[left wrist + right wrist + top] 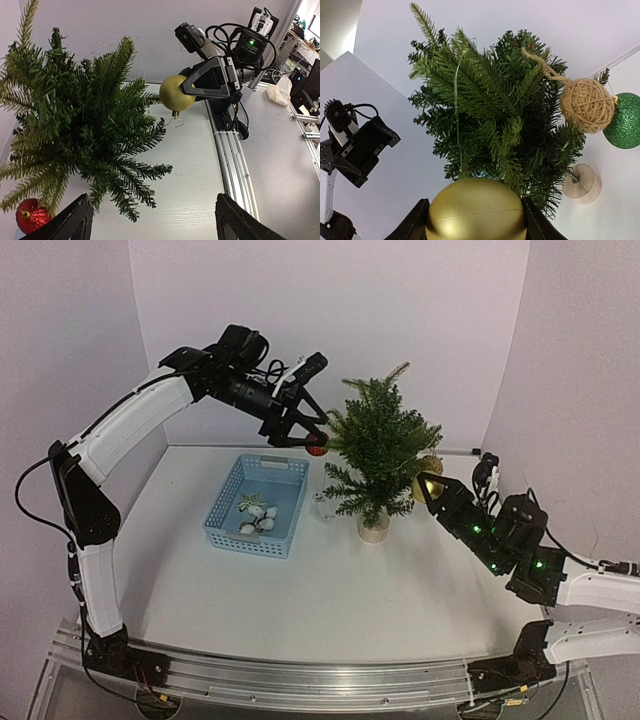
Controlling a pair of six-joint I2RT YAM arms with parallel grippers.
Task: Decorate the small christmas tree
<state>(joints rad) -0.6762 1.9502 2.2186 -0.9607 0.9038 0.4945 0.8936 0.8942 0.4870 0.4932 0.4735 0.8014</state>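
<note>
The left pincer (314, 437) hangs with its jaws apart, gripping nothing; a red glitter ball (31, 215) sits under the branch tips just outside one finger. The right pincer (430, 490) is clamped on a gold ball (476, 210). The small christmas tree (380, 445) stands upright on the surface (330, 580) between both pincers, just ahead of each.

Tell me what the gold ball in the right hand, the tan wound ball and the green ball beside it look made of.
The smooth gold ball: likely plastic, satin sheen, faint moulding seam. The tan wound ball: jute-like twine, wrapped strands visible. The sparkly green ball: glitter coating, grainy glints; core unclear.
</note>
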